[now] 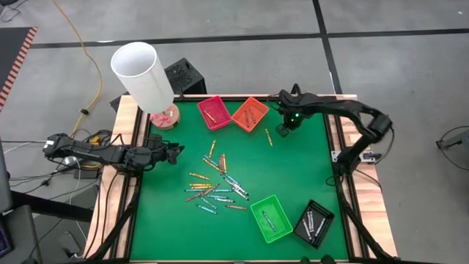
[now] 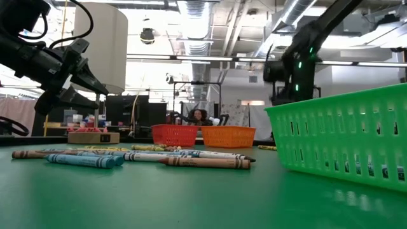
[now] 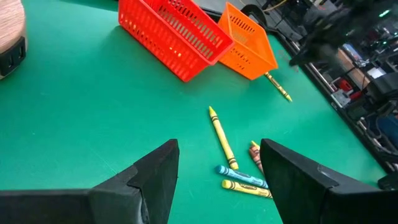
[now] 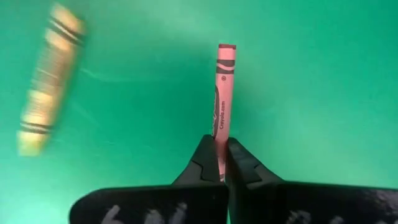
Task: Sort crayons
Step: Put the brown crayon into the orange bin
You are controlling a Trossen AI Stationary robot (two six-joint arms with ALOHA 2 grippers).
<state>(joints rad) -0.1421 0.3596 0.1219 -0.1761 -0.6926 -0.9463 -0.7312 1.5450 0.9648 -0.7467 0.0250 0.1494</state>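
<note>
Green felt covered the table (image 1: 168, 220), and we worked across it from its right side. We found the left gripper (image 1: 178, 153) low over the left edge, fingers (image 3: 155, 180) about half open and holding nothing. A white cylinder (image 1: 143, 73) stood on a round wooden base (image 1: 165, 117) at the far left corner. Toward the middle, loose crayons (image 1: 216, 187) lay scattered in yellow, orange, brown, blue and teal; any wrapper print there was too small for us to read. At the far edge a red basket (image 1: 212, 111) and an orange basket (image 1: 250, 114) sat just beside each other, each with crayons inside. One yellow crayon (image 1: 269, 137) lay alone near the orange basket. The right gripper (image 1: 282, 129) hung beside that basket, fingers pressed together on the end of a pink crayon (image 4: 222, 93). We read "Crayola.com" along its wrapper in the right wrist view. A blurred yellow-orange crayon (image 4: 48, 78) lay on the felt nearby. Near the front right, a green basket (image 1: 271, 218) and a black basket (image 1: 315, 223) sat side by side, both holding crayons.
</note>
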